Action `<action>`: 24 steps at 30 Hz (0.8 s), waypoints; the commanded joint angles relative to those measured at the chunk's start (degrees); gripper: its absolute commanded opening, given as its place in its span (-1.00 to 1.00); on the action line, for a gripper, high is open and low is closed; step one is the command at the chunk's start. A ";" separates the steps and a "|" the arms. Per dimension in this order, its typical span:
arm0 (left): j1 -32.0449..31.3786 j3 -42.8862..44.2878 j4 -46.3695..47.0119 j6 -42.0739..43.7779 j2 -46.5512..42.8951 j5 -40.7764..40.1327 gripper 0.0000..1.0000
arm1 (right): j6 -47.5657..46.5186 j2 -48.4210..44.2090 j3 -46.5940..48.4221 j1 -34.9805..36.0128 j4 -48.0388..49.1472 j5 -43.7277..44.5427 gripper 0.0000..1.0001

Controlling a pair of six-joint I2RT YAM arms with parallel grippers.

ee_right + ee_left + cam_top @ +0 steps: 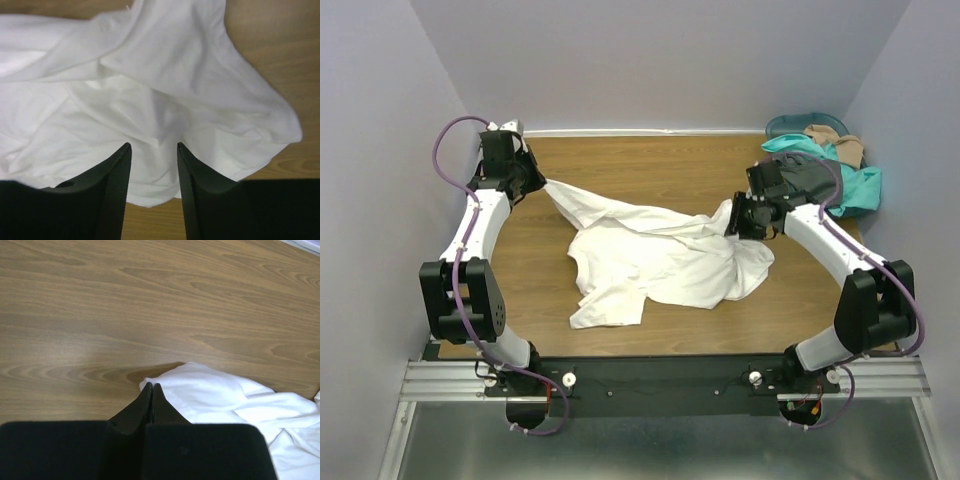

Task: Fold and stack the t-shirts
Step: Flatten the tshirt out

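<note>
A wood-grain tabletop [650, 170] is enclosed on three sides by plain, pale lavender walls [660, 60]. A white strip [640, 131] is seen along its far edge, and a ribbed metal rail [430, 378] along its near edge. The scene is evenly, softly lit.

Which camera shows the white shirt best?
The top view: almost the whole white shirt shows there, crumpled on the table. The left wrist view catches only one corner, pinched in the left gripper. The right wrist view shows just folds past the open right gripper.
</note>
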 commanded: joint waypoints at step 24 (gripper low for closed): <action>0.53 -5.31 0.63 0.67 -4.76 4.20 -1.00 | -7.04 38.67 37.05 -5.05 8.54 7.89 0.10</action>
